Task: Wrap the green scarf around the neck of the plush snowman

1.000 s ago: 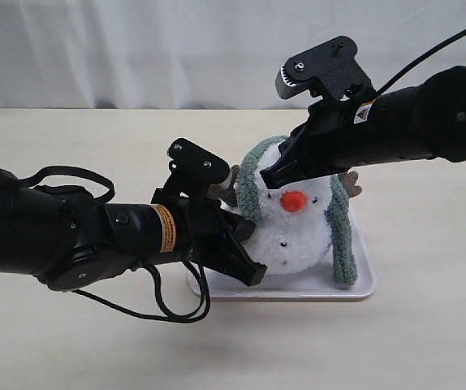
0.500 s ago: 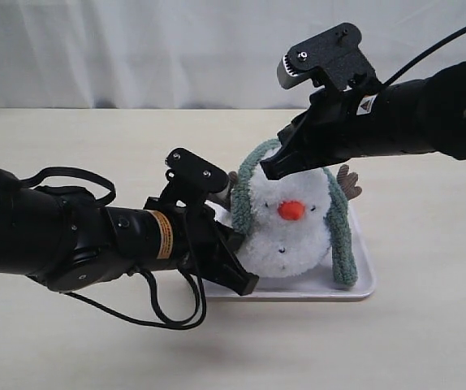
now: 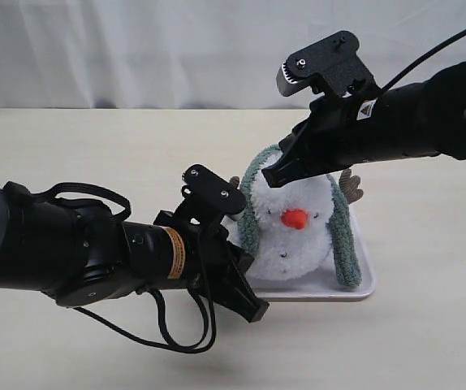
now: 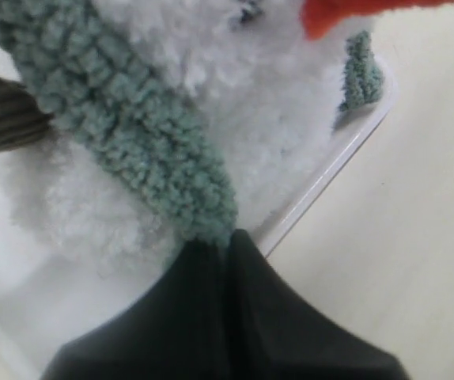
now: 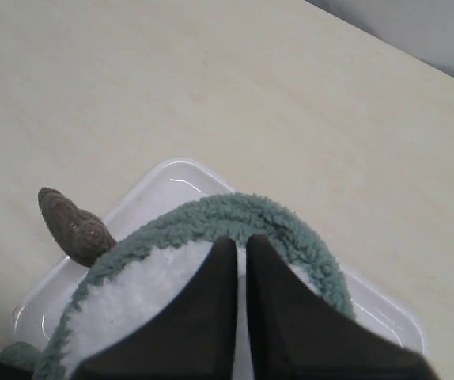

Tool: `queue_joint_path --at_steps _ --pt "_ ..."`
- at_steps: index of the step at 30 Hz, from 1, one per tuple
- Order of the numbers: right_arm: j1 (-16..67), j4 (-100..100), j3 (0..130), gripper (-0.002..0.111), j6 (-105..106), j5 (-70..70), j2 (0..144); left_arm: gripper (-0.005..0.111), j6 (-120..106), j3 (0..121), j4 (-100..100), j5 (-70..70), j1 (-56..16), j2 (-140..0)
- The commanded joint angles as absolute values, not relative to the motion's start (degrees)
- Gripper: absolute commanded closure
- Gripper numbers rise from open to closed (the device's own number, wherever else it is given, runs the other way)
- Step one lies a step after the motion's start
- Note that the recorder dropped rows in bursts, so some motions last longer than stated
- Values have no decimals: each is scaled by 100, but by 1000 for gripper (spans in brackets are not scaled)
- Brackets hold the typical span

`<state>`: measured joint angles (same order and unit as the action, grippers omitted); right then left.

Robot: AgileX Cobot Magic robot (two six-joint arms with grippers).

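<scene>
The plush snowman [image 3: 291, 240] sits on a pale tray [image 3: 361, 286], its orange nose [image 3: 295, 218] facing the front. The green scarf [image 3: 343, 236] loops over the top of its head [image 5: 235, 214] and hangs down both sides. My left gripper [image 3: 249, 272] is low at the tray's front left. It is shut on the scarf's left end [image 4: 156, 150], which stretches up along the white fluff. My right gripper [image 3: 275, 174] rests on the head [image 5: 144, 297] just inside the scarf loop. Its jaws are together with only a sliver of white plush between them.
A brown twig arm [image 5: 73, 226] sticks out beside the head over the tray's rim [image 5: 175, 170]. Another twig arm [image 3: 349, 183] shows behind the right arm. Bare pale tabletop [image 3: 428, 341] surrounds the tray, with a white curtain behind.
My left gripper has pulled the scarf end down toward the tray's front. The snowman has sunk and shifted with it. My right gripper stayed at the top of the head.
</scene>
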<state>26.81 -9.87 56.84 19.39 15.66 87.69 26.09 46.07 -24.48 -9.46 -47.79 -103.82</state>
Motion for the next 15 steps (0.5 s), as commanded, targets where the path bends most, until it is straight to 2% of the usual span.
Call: queue_joint_path --at_steps 1,7,11,15 --pt "2678 -979 5720 104 2023 1585 8729 107 2758 4600 -2468 -850 -4793 -10388" --pt "2343 -979 5720 104 1745 1652 8687 107 2758 4600 -2468 -850 -4793 -10388" --pt "2065 -997 5997 104 1838 2261 8687 107 2758 4600 -2496 -893 -4793 -10388" --pt "2156 -1702 6333 104 2631 2645 8687 107 2736 4600 -2496 -1066 -4793 -10388"
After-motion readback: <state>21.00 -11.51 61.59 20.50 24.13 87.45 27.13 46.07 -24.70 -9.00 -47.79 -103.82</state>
